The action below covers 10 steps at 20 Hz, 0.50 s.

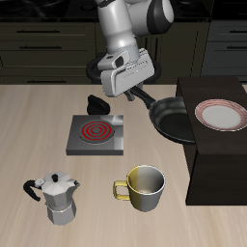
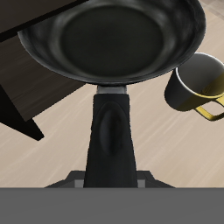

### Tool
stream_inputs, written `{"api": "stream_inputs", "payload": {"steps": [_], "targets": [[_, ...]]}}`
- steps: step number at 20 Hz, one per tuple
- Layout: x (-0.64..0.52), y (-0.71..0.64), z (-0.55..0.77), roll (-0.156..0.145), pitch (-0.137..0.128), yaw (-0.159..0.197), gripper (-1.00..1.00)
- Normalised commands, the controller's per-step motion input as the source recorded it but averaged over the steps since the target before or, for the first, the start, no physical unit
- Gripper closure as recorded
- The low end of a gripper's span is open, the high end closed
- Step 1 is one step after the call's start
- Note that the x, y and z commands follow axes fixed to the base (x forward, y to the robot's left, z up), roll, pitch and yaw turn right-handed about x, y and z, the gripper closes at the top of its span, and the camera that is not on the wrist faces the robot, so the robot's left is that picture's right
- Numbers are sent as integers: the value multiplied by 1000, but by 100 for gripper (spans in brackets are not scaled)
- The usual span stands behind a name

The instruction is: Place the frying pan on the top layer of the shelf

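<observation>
The frying pan [image 1: 174, 118] is black and round, with a long straight handle [image 2: 109, 131]. My gripper [image 1: 128, 94] is shut on the end of that handle and holds the pan off the table. The pan's bowl [image 2: 114, 39] reaches into the open left side of the shelf [image 1: 217, 169], a dark brown boxy unit; it is below the shelf's flat top. In the wrist view the shelf [image 2: 26, 96] shows as a dark slab under the pan's rim. My gripper [image 2: 111, 178] is only partly visible there, either side of the handle.
A white plate with a red rim [image 1: 222, 116] lies on the shelf's top. A square grey burner plate with a red coil [image 1: 96, 133], a silver moka pot [image 1: 60, 196] and a yellow mug [image 1: 145, 188] stand on the table. A small black object [image 1: 98, 102] lies behind the burner.
</observation>
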Motion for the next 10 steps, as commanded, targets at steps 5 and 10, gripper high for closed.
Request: {"api": "stream_inputs", "payload": {"steps": [5,10], "targets": [[102,225,53,20,-15,7,100],[77,224,-28,22,0,16,100]]}}
